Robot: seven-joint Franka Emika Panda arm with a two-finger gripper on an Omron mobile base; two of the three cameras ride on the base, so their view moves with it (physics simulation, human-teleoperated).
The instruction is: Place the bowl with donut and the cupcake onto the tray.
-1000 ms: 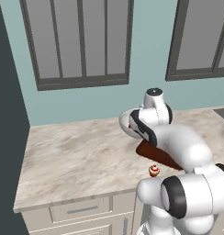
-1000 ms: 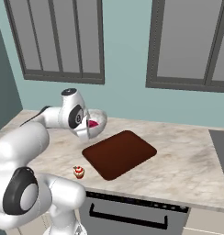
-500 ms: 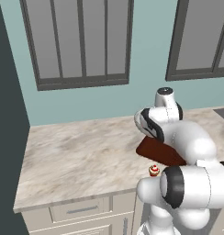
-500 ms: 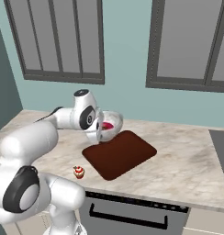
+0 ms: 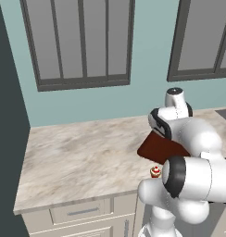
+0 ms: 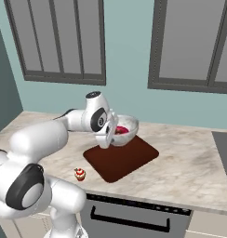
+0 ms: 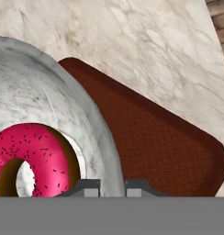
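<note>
My gripper (image 6: 110, 136) is shut on the near rim of the pale bowl (image 6: 128, 124), holding it just above the far edge of the dark reddish-brown tray (image 6: 134, 158). The pink-iced donut (image 6: 121, 130) lies inside the bowl. In the hand view the fingertips of the gripper (image 7: 112, 187) pinch the rim of the bowl (image 7: 49, 101), with the donut (image 7: 40, 153) to the left and the tray (image 7: 159, 147) to the right. The tiny cupcake (image 6: 79, 174) stands on the counter near its front edge, left of the tray. From the left base view the cupcake (image 5: 155, 172) sits just before the tray (image 5: 156, 148).
The marble counter (image 6: 194, 162) stretches to both sides of the tray, with a wide bare stretch to the left (image 5: 82, 157). A grey sink begins at the far right. Windows and a teal wall back the counter.
The arm has swung to the right with the bowl and donut, from the back left of the counter to above the tray's far edge. The cupcake and the tray have stayed put.
</note>
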